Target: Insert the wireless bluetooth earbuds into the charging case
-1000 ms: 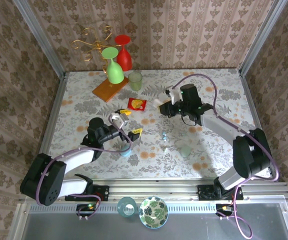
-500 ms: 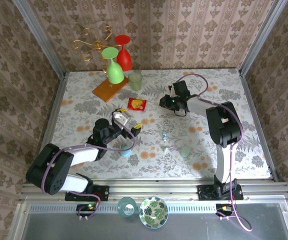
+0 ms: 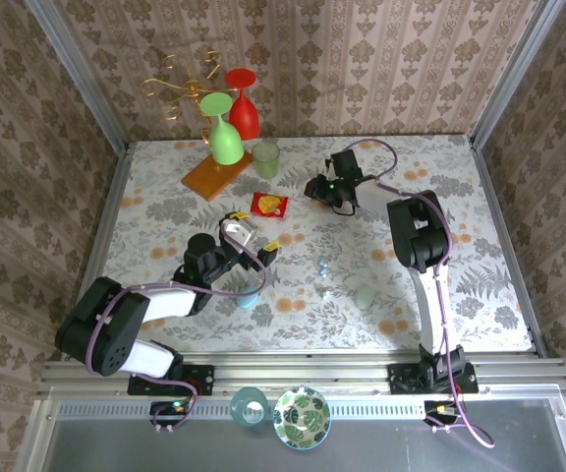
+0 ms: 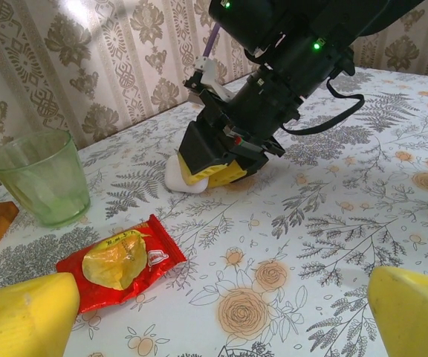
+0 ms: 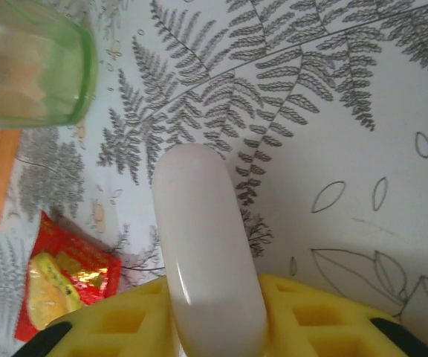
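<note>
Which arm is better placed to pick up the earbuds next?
Left, likely: the left gripper is empty, jaws open, near the earbuds; the right gripper is farther back, jaws around a white oval piece.

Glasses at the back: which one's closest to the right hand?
The pale green tumbler, short and stemless, standing on the table just left of the right hand. The green goblet and red goblet are stemmed and farther left.
</note>
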`<act>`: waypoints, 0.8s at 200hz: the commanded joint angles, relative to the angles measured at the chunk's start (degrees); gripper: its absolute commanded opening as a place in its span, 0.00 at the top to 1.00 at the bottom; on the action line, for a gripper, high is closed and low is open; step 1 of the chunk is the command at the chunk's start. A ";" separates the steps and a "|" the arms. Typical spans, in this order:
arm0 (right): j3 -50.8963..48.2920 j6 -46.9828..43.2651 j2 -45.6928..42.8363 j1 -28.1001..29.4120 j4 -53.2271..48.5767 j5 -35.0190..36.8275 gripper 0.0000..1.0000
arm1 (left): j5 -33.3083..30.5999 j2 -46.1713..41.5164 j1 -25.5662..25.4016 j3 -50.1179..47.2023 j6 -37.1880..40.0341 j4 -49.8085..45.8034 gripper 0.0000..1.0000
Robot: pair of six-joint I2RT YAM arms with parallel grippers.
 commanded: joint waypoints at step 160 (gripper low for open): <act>-41.83 -19.66 -42.09 -0.18 6.78 4.53 0.15 | -7.12 -20.87 -1.56 1.28 -9.71 -39.64 0.00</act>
